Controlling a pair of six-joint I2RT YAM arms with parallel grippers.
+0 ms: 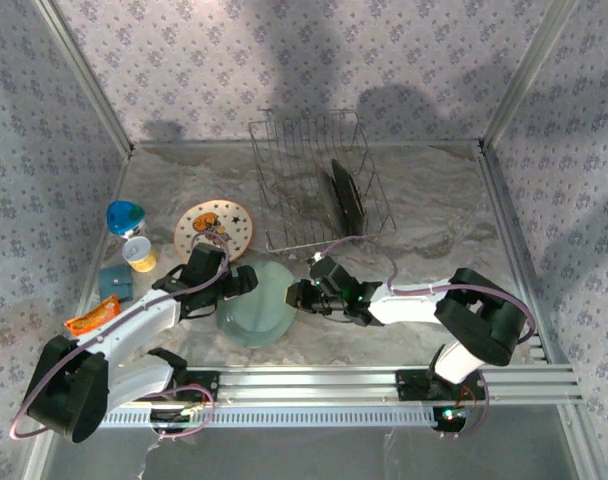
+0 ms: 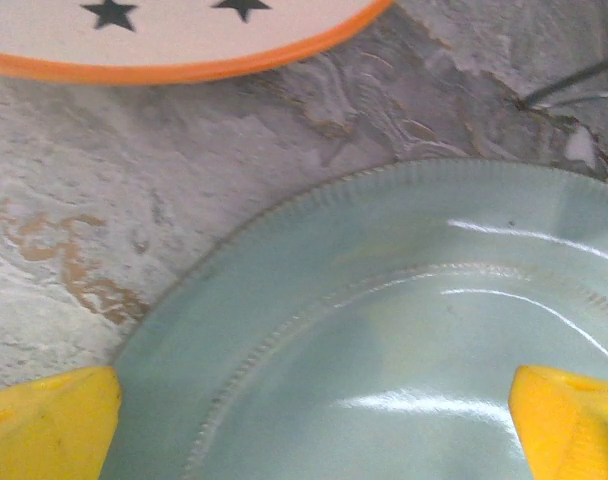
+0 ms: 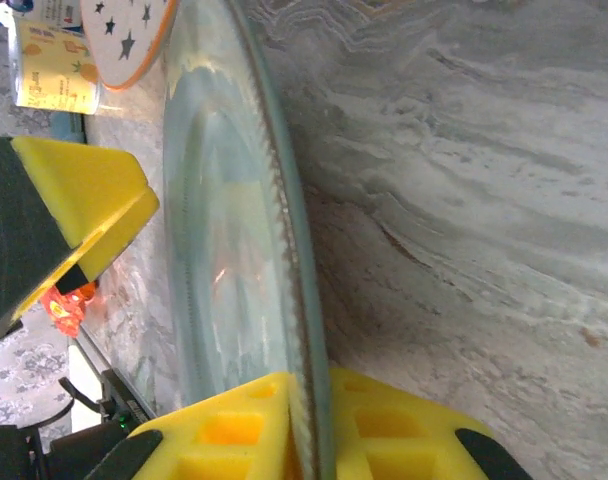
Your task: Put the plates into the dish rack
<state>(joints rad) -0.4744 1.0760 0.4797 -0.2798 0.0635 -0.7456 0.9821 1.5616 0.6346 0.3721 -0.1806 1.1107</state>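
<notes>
A pale teal plate (image 1: 256,305) lies on the table in front of the arms. My right gripper (image 1: 302,295) is shut on its right rim; in the right wrist view the rim (image 3: 284,230) runs edge-on between the two yellow fingertips (image 3: 224,430). My left gripper (image 1: 236,283) hovers open over the plate's left part, its fingertips (image 2: 44,420) wide apart above the teal plate (image 2: 384,330). A cream plate with black stars (image 1: 214,228) lies flat behind it. The wire dish rack (image 1: 284,170) stands at the back centre with a dark plate (image 1: 346,200) upright in it.
A blue cup (image 1: 126,216), a small yellow cup (image 1: 140,254), a teal block (image 1: 114,282) and an orange packet (image 1: 92,318) sit along the left side. An aluminium rail (image 1: 384,380) runs across the near edge. Patterned walls close in the table.
</notes>
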